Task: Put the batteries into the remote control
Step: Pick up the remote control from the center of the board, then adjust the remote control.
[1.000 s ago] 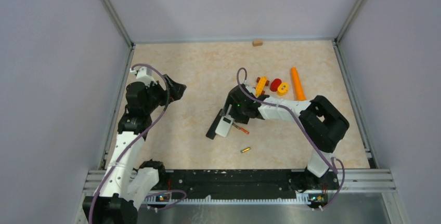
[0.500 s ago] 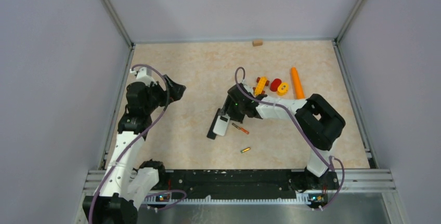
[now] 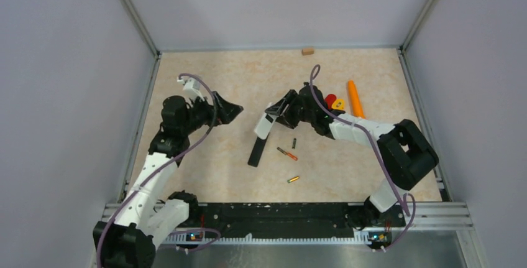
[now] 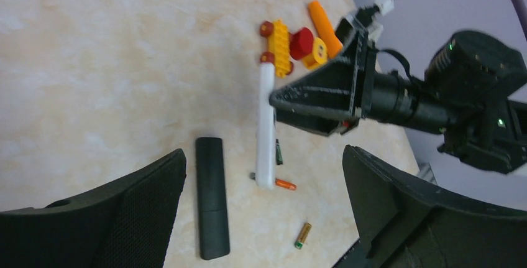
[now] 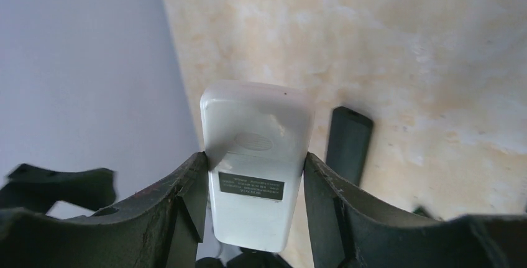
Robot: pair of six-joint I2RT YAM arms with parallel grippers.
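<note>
- My right gripper [image 5: 253, 171] is partly closed on the remote control [image 5: 256, 156] — the two fingers [image 5: 186, 187] press its long sides and the labelled back faces my wrist camera.
- The white remote sticks out past my fingertips and slopes down toward the table [image 3: 205, 156]; I cannot tell whether its low end touches the surface.
- Under the remote's far end, just beyond my fingertips, lies a slim black bar [image 3: 255, 152], flat on the table.
- The batteries are all outside my grip, on the table below the right gripper: a dark small cylinder [image 3: 294, 143] is nearest, an orange-tipped battery [image 3: 286, 153] lies just beyond it, and a gold battery [image 3: 293, 180] sits farther off toward my bases.
- My left gripper [image 3: 234, 111] hangs in the air with its jaws spread as wide as they go — nothing is between them.
- It points across at the right gripper, and from its wrist camera the remote and the black bar show in the gap between its fingers.
- Behind my right wrist, on the far side from the batteries, are a yellow brick [image 4: 279, 47], a red block [image 4: 302, 41] and an orange stick [image 3: 355, 99].
</note>
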